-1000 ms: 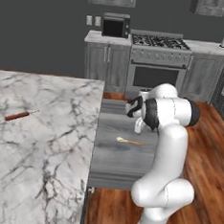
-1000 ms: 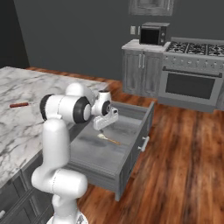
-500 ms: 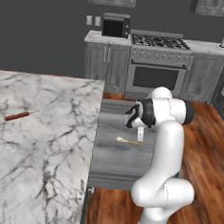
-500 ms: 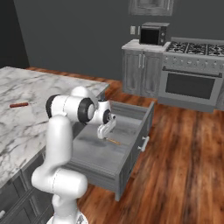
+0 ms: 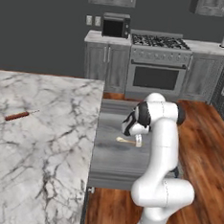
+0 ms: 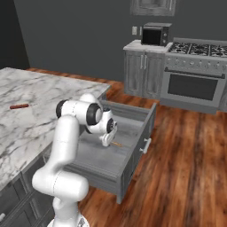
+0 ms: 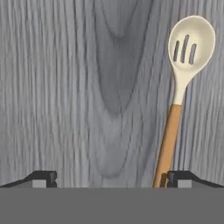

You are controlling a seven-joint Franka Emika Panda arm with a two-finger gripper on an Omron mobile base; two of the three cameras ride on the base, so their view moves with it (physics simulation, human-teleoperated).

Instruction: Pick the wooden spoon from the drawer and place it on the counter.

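The wooden spoon (image 7: 183, 78) lies flat on the floor of the open drawer (image 5: 110, 163), its slotted pale bowl away from the hand and its tan handle running back toward the fingers. My gripper (image 7: 111, 179) hangs low inside the drawer (image 6: 94, 160), open, jaws spread wide. The handle's end passes just inside the right fingertip (image 7: 183, 178) and lies well off-centre between the two. From the base views the gripper (image 5: 137, 141) (image 6: 107, 141) sits right over the spoon (image 5: 125, 140) (image 6: 116, 144). The white marble counter (image 5: 38, 150) (image 6: 33, 122) stretches to the left of the drawer.
A reddish-brown rod (image 5: 17, 116) (image 6: 18, 106) lies on the marble. Drawer walls and the front panel (image 6: 138, 148) ring the hand. A stove (image 5: 157, 65), a microwave (image 5: 116, 24) and grey cabinets stand along the back wall, across a wooden floor.
The hand has come down into the drawer and closer to the spoon. The spoon and the rod have not moved.
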